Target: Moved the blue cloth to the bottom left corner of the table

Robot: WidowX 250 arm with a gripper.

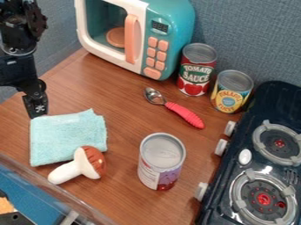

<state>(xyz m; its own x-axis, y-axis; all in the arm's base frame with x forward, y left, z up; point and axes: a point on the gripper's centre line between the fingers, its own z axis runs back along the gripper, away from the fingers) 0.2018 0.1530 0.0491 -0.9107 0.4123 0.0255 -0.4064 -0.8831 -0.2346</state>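
In the camera view, the table (pixel 123 107) is brown wood grain, with a textured grey-blue wall (pixel 253 35) behind. A teal and white microwave (pixel 182 22) stands at the back, two cans, one red (pixel 196 72) and one yellow (pixel 231 94), beside it. A red-handled spoon (pixel 185 115) lies mid-table, another can (pixel 160 160) stands nearer, and a dark stove (pixel 258 114) is at the right. The cloth (pixel 64 136) lies at the table's left, pale blue, fluffy, folded roughly square, its lower right corner by a mushroom (pixel 91 165). The claw (pixel 36 112) is at the cloth's upper left corner; I cannot tell how far open it is or whether it has hold of the cloth
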